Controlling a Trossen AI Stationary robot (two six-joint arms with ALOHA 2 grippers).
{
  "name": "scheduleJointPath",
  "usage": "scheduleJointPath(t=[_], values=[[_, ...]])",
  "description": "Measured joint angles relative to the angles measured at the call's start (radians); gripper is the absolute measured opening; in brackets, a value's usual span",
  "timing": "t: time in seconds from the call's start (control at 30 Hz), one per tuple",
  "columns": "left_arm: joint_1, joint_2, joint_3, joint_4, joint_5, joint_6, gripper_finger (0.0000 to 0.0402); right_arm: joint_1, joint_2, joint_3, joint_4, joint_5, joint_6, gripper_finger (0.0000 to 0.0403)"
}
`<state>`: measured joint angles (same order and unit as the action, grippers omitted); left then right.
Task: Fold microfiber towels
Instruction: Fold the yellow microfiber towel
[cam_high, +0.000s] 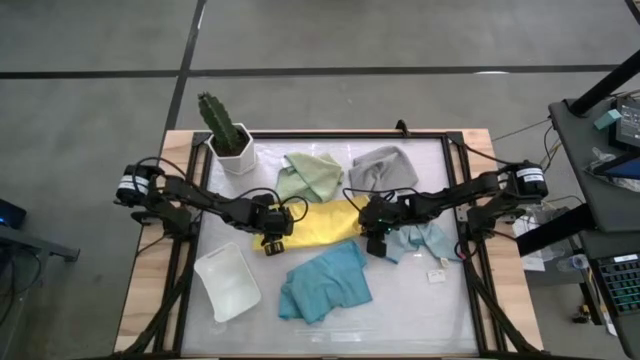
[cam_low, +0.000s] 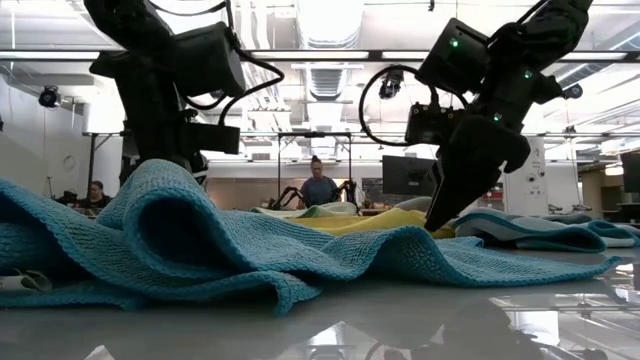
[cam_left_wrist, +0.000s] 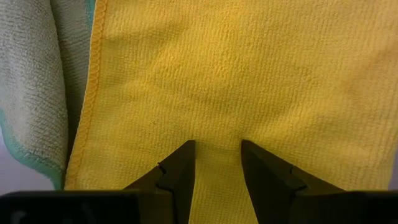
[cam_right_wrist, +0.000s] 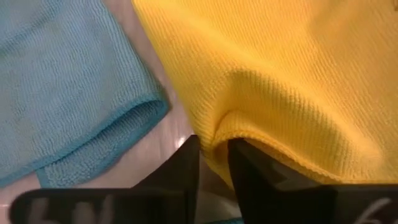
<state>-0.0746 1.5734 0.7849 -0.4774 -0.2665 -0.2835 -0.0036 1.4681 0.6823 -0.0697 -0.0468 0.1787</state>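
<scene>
The yellow microfiber towel (cam_high: 318, 223), finely looped and hemmed, is lying mid-bench, rumpled. The left hand (cam_high: 275, 243) is pinching its left edge; the right hand (cam_high: 375, 243) is closing on its right edge fold. Below it, a crumpled teal towel (cam_high: 325, 283) is lying beside an empty white tray (cam_high: 228, 282).

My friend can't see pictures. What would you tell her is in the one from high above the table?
Two dark robot arms reach in from each side to a yellow towel in the middle of the table, the left tool at one end, the right tool at the other. Green, grey, teal and pale blue towels lie around it.
</scene>
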Motion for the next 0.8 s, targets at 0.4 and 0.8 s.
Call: scheduleJointPath(t=[0.4, 0.8], values=[[0.0, 0.0, 0.0, 0.0, 0.0, -0.001, 0.0118, -0.014, 0.0, 0.0, -0.004, -0.015, 0.08, 0.003], [0.0, 0.0, 0.0, 0.0, 0.0, -0.002, 0.0118, -0.089, -0.002, 0.0, -0.008, -0.142, 0.232, 0.0145]])
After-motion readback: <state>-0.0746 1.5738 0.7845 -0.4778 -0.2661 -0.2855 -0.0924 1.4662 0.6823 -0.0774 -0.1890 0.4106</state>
